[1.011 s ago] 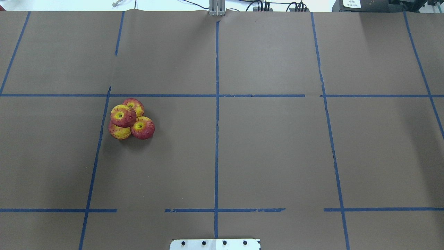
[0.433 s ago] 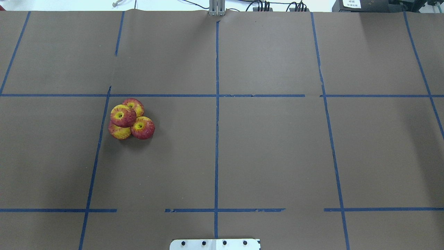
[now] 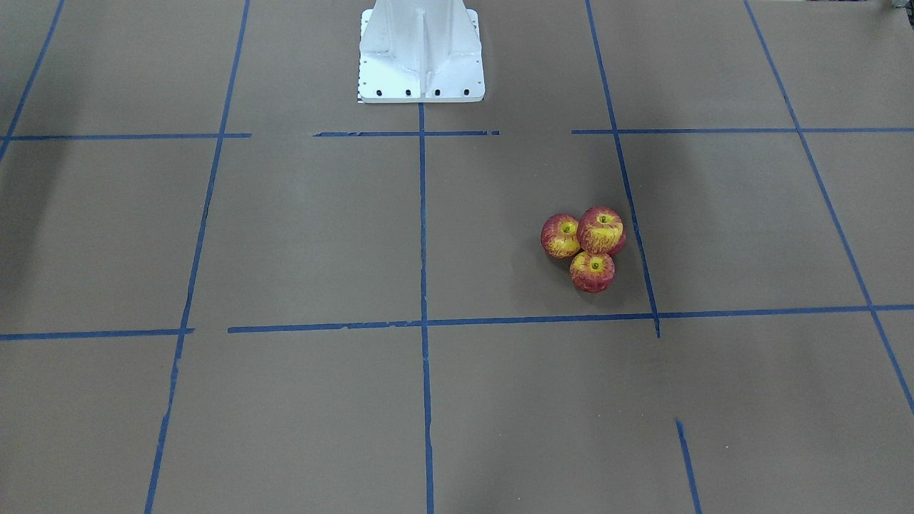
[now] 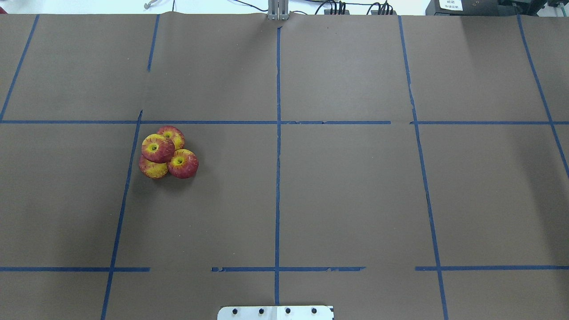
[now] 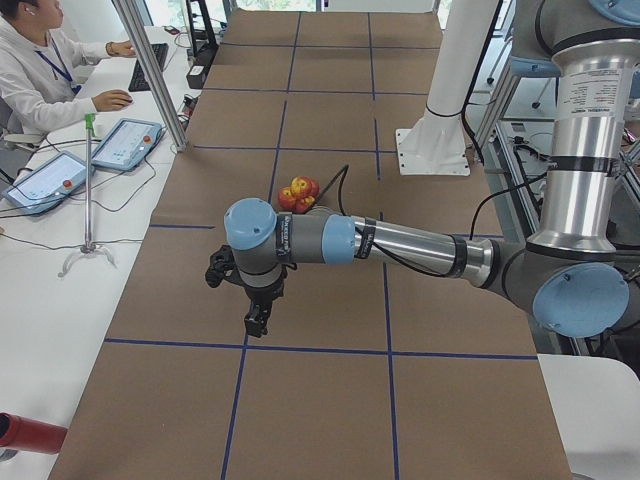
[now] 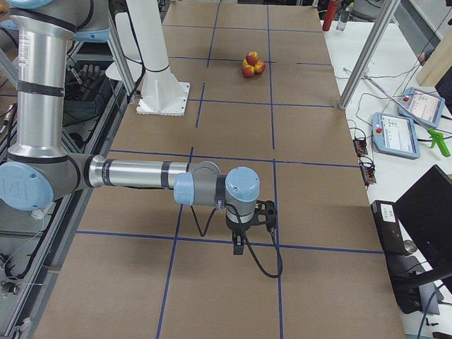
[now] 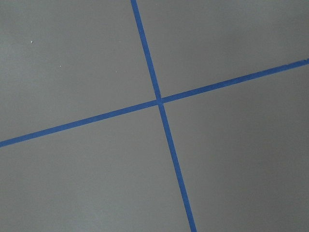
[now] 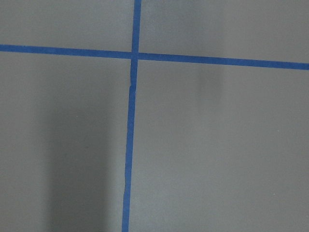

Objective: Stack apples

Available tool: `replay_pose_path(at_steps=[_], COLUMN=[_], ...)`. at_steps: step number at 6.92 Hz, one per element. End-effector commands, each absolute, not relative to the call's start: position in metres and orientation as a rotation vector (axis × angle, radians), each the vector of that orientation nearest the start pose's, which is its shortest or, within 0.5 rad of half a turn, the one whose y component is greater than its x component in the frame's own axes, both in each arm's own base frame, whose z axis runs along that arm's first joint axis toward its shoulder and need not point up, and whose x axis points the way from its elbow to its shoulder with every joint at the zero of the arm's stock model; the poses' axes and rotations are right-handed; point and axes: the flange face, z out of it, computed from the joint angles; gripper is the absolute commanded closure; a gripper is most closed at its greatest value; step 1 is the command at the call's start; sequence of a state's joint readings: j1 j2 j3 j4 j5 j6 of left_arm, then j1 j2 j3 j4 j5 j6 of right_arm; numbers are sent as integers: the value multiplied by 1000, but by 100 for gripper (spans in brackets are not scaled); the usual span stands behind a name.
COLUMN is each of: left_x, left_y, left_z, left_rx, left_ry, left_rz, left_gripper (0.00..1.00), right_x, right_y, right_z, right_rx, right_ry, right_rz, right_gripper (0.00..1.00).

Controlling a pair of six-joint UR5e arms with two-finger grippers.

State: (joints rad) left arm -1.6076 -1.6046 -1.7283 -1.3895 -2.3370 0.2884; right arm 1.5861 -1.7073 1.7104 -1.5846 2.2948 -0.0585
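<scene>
The left gripper (image 5: 257, 322) and right gripper (image 6: 239, 244) point down from level, outstretched arms, well apart from the apples (image 4: 168, 155). Whether either is open, I cannot tell. The apples haven't moved since a second ago.

Brown paper (image 4: 355, 200) is covering the table, and blue tape lines (image 4: 278, 178) are crossing it to make big squares. Black cables (image 4: 338, 8) are lying past its far edge. A person (image 5: 35, 75) in a white top is sitting at a white side table (image 5: 40, 260), with one hand resting by a keyboard (image 5: 150, 67). Two tablets (image 5: 125, 143) are lying near that person. A black screen (image 6: 431, 219) is standing in front of that person.
</scene>
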Motion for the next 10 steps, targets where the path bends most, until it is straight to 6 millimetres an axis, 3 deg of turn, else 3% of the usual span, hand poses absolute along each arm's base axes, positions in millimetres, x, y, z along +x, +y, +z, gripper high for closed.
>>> replay_pose_path(at_steps=[1, 4, 6, 10], left_x=[-82, -82, -83, -83], left_y=[-502, -497, -507, -508], left_z=[582, 581, 575, 562], left_rx=[137, 146, 155, 177], left_ry=[761, 757, 754, 755], left_rz=[244, 259, 261, 270], left_gripper=[0, 0, 0, 0], right_x=[74, 74, 74, 74], right_y=[-432, -432, -432, -432], right_z=[658, 658, 658, 658], right_rx=[16, 17, 17, 16], right_ry=[-724, -724, -724, -724], right_rz=[-37, -39, -39, -37], right_gripper=[0, 0, 0, 0])
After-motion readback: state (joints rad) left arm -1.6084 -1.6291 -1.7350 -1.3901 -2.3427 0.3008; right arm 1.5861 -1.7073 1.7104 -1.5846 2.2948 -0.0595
